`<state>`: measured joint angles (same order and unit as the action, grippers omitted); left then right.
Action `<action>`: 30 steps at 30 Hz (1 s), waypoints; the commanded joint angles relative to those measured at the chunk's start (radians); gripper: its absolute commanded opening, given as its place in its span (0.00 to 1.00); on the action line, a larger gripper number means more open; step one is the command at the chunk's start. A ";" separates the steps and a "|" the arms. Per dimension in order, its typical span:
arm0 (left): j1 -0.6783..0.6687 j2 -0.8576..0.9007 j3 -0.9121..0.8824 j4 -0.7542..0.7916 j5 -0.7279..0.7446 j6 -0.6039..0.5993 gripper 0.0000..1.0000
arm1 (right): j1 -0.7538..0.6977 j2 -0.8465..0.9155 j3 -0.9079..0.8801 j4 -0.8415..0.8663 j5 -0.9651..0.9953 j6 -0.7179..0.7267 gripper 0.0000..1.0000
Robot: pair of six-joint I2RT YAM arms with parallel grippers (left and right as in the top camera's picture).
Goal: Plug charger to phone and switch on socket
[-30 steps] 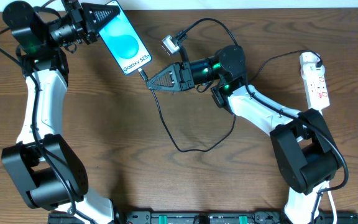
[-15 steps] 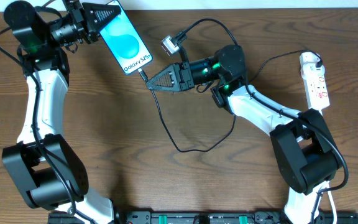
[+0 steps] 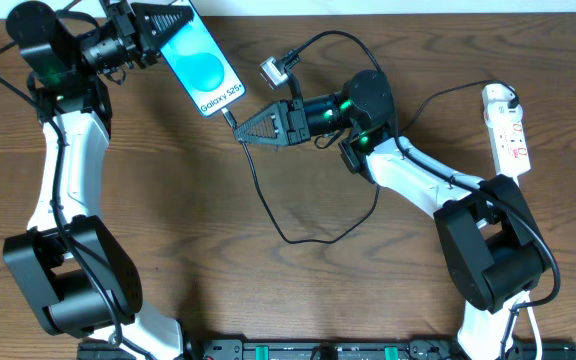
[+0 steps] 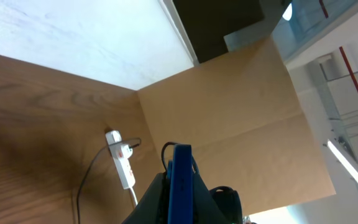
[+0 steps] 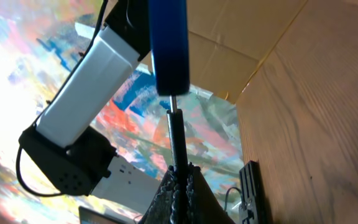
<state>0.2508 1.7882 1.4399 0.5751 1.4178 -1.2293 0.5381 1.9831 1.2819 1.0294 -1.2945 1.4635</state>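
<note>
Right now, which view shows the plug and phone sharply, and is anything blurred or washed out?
Overhead: even light, sharp, phone and plug both clear, only soft shadows. Right wrist: the phone's edge is a blurred blue slab up close, the upper left is washed out, the plug stays readable. Left wrist: the phone's edge is soft up close, the power strip beyond it is sharp.

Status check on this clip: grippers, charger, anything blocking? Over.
Left gripper shut on phone. Right gripper shut on charger, plug tip at phone's bottom port. Socket far right, untouched. Nothing in the way.
</note>
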 commanded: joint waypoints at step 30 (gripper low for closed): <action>0.058 0.002 0.008 -0.233 -0.042 0.196 0.08 | 0.021 -0.001 0.010 -0.127 0.085 -0.113 0.01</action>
<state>0.3099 1.7916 1.4384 0.3378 1.3769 -1.0447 0.5529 1.9831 1.2819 0.9108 -1.2148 1.3739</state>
